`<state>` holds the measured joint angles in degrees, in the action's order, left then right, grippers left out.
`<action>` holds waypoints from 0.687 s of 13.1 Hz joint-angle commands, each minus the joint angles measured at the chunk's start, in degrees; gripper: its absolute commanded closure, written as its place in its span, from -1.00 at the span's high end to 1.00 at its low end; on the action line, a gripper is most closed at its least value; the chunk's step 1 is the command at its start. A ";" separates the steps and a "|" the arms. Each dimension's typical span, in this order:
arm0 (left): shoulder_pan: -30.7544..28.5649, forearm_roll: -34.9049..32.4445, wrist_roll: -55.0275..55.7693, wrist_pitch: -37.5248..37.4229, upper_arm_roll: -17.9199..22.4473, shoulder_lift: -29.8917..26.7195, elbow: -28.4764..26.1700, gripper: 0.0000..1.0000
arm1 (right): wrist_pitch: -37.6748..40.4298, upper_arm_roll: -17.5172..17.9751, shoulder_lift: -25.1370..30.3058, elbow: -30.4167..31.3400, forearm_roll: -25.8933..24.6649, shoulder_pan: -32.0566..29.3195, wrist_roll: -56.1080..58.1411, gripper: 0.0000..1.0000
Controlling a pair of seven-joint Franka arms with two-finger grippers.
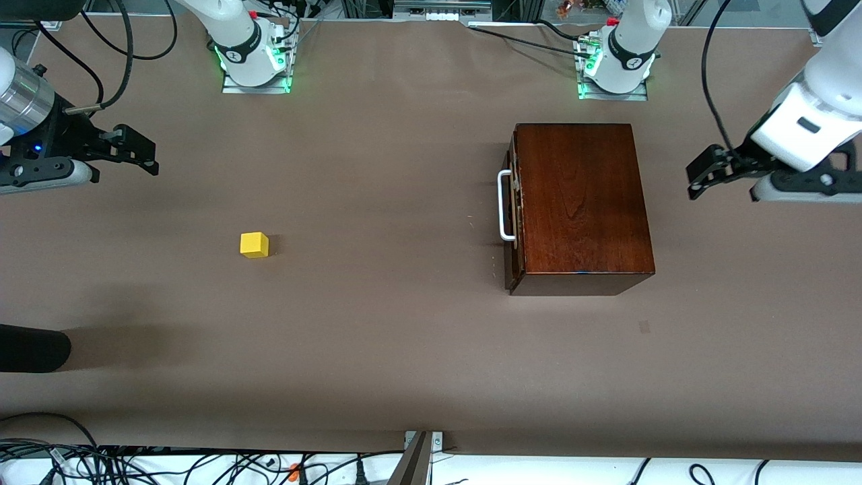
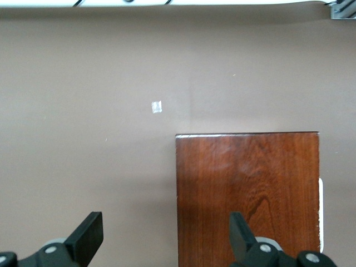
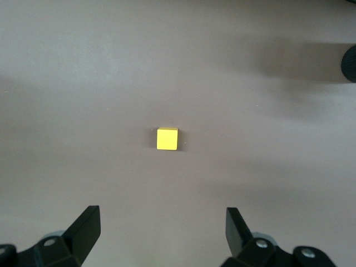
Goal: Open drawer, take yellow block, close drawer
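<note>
Risks 1st, w/ the box (image 1: 582,202) as landmark. The yellow block (image 1: 254,244) sits on the bare table (image 1: 404,350), well apart from the box toward the right arm's end and slightly nearer the front cam than the box's middle. So it's not in the drawer (image 1: 514,202). A routine expecting it inside could grope an empty tray.

The drawer looks shut, front flush w/ the box. Its white handle (image 1: 504,205) faces the block's end. The bar is thin, so an off-centre pinch may slip, or the pull may drag the whole box instead of sliding the tray.

Poses: the right arm waits, the left is moving, both up in the air. The right gripper (image 1: 138,151) hangs over the table's right-arm end, fingers spread wide, holding 0 items. The left gripper (image 1: 704,174) moves just off the box's edge away from the handle, jaws apart, also empty.
</note>
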<state>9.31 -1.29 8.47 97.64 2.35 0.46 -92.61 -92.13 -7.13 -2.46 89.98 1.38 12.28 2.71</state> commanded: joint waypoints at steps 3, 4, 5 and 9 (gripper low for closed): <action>0.27 0.24 -4.51 -3.50 2.30 -3.18 -3.28 1.00 | 1.34 0.19 -0.62 -1.73 -0.68 -0.06 -0.08 1.00; 0.27 -0.46 -5.30 -4.55 2.56 -2.92 -2.75 1.00 | 1.34 0.19 -0.62 -1.73 -0.68 -0.06 0.01 1.00; 0.27 -1.34 -5.30 -4.82 2.65 -2.57 -1.96 1.00 | 1.34 0.19 -0.62 -1.73 -0.68 -0.06 -0.08 1.00; -2.44 -1.26 -5.30 -4.91 2.13 -1.25 -0.99 1.00 | 1.34 0.19 -0.62 -1.73 -0.77 -0.06 0.27 1.00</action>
<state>8.74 -1.77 4.44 93.69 4.81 -1.46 -94.80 -92.13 -7.13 -2.46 89.97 1.38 12.28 2.73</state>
